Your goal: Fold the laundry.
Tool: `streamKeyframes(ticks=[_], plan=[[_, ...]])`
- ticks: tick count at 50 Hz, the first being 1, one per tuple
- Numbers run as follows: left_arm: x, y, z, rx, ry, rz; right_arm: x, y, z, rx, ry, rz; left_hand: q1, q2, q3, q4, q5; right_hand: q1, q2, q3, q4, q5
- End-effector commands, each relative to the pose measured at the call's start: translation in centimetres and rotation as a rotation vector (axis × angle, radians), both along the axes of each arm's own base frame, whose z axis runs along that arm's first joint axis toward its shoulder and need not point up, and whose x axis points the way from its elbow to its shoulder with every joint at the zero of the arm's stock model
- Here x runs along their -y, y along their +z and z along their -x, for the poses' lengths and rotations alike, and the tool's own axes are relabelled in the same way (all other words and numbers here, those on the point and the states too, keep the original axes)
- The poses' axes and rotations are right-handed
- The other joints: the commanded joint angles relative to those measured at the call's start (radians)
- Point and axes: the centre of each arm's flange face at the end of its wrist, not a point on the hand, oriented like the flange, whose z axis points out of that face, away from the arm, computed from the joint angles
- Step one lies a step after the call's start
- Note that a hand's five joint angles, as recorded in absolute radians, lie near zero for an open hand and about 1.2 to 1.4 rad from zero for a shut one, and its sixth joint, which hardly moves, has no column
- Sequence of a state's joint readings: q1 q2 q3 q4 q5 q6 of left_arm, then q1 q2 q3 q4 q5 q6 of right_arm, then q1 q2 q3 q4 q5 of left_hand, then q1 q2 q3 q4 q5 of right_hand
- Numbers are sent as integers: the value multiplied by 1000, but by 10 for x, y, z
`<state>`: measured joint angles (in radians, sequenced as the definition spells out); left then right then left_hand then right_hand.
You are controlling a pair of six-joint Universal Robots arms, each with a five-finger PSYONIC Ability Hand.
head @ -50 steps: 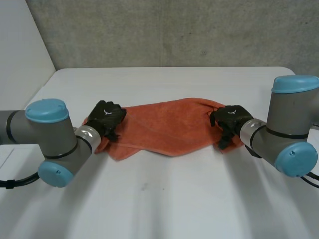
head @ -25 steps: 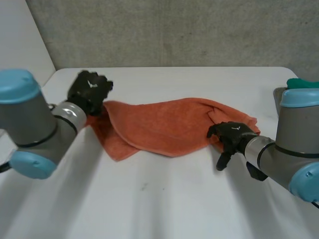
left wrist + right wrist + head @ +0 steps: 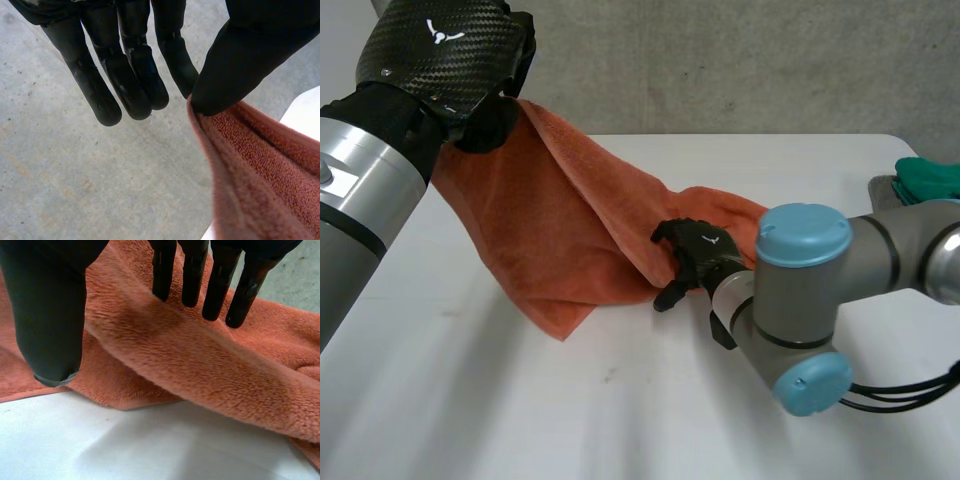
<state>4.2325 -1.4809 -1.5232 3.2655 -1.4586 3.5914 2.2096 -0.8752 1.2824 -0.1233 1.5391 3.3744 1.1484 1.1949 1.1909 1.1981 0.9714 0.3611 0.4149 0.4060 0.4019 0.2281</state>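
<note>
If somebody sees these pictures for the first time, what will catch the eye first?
The left hand, high up near the camera, pinches an edge of the orange towel, which hangs down from it to the white table. The right hand is lower, where the towel lies on the table, its straight fingers over a raised fold. A green cloth lies at the table's far right edge.

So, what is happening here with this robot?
The robot is folding an orange towel on a white table. Its left hand pinches one edge of the towel and holds it high above the table. Its right hand rests with straight fingers on a fold of the towel lower down.
</note>
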Motion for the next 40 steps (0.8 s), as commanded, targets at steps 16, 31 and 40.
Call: streamKeyframes(ticks=[16, 31, 40], plan=[[22, -26, -26, -1, 101, -100, 14, 156, 93, -488, 101, 488, 248, 201, 205, 198, 250, 1035, 981, 990, 994, 994], [39, -132, -12, 147, 78, -434, 20, 120, 111, -667, 314, 94, 248, 201, 205, 198, 250, 1035, 981, 990, 994, 994], [121, -126, 16, 85, 103, -283, 91, 107, 90, -773, 139, 301, 248, 201, 205, 198, 250, 1035, 981, 990, 994, 994]])
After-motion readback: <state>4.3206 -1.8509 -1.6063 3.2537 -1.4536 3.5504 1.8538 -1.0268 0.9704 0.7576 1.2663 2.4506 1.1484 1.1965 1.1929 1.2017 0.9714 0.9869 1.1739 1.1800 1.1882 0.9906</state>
